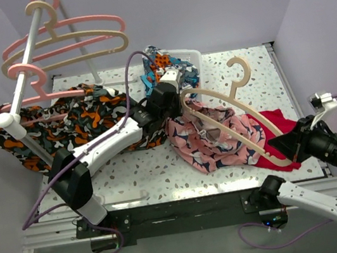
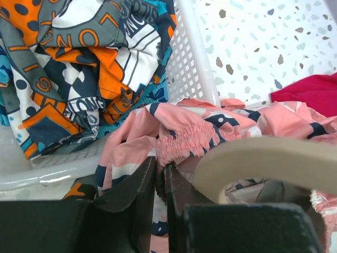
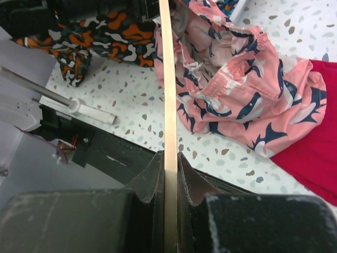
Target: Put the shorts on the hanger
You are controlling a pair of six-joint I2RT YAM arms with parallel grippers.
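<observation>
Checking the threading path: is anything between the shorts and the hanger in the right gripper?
Nothing visible. The hanger, held by the right gripper, is above the shorts; the red cloth sits beside them.

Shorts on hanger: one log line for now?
left gripper: shut on shorts waistband | right gripper: shut on hanger | hanger: over shorts | shorts: not hung

Top view above and behind the table [image 1: 131,171], facing down, left wrist view close on the shorts [image 2: 179,134], right wrist view sighting along the hanger [image 3: 168,105], seemingly leftward, all three sharing both.
</observation>
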